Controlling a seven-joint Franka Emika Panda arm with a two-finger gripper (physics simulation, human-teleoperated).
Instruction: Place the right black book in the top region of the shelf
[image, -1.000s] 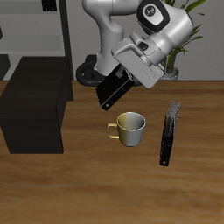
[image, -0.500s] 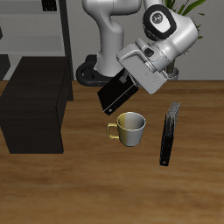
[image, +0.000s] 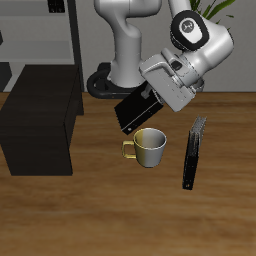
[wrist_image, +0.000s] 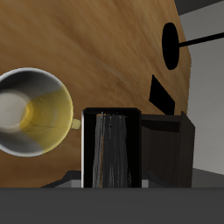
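The right black book (image: 136, 110), thick and glossy black, hangs tilted in the air above the mug (image: 149, 147), held in my gripper (image: 150, 100), which is shut on it. In the wrist view the book (wrist_image: 111, 149) fills the space between the fingers, with the mug (wrist_image: 33, 111) to the left of it. The shelf (image: 40, 118), a low matte black cabinet with a flat top, stands on the table apart from the book; a part of it shows in the wrist view (wrist_image: 171, 149).
A slimmer, longer black book (image: 192, 152) with a grey edge stands upright on the table beside the mug. A tall thin-framed dark rack (image: 70, 40) stands behind the shelf. A plant (image: 212, 50) stands at the back.
My gripper and the held book have shifted a little away from the shelf and slightly lower, toward the mug; the wrist has turned a bit.
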